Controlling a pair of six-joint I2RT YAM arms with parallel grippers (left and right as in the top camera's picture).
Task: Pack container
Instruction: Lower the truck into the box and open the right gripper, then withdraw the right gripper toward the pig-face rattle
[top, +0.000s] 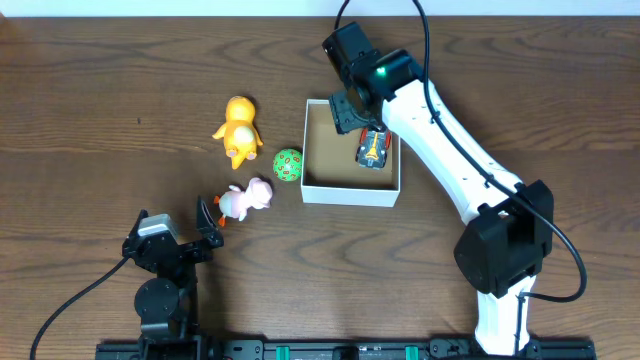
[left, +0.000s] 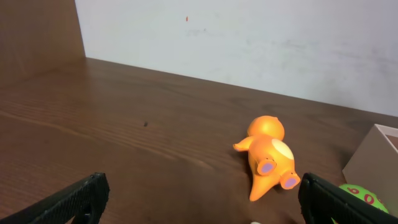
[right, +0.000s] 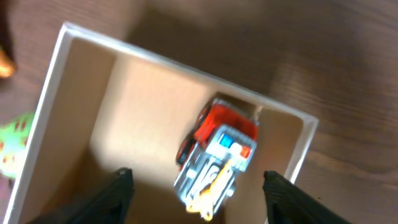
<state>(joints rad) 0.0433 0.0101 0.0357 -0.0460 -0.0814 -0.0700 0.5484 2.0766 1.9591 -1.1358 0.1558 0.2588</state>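
- Right gripper hovers above the container, jaws wide and empty; a careless sweep could clip a wall.
- Left gripper, opened wider and empty, waits well left of the container.
- Container holds a toy truck against its right wall.
- Orange toy, pink toy and green ball lie left of the container; the ball, just beside its wall, may roll if nudged.

left wrist view crops the green ball at bottom, the container at right.
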